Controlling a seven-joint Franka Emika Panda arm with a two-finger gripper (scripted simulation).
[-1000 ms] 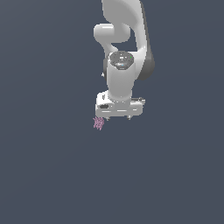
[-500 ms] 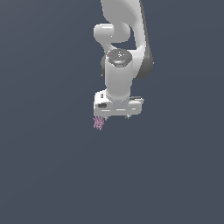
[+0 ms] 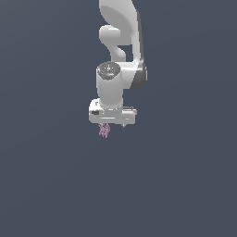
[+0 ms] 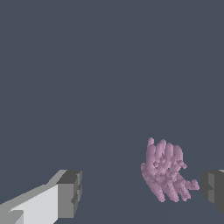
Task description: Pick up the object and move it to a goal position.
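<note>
The object (image 3: 104, 131) is a tiny pink-purple spiky cluster on the dark grey floor, just below the side of the white hand toward the exterior view's left. My gripper (image 3: 111, 125) hangs straight down over it. In the wrist view the gripper (image 4: 141, 193) is open, and the object (image 4: 166, 174) lies between the two dark fingertips. It is far from one fingertip (image 4: 70, 193) and very close to the other (image 4: 213, 190). I cannot tell whether it touches that one.
A plain dark grey floor (image 3: 51, 185) fills both views. The white arm (image 3: 115, 55) rises from the hand to the upper edge of the exterior view. No other objects or a goal marker show.
The hand has shifted toward the exterior view's left and slightly lower, so it now stands more directly over the object. The object has not moved.
</note>
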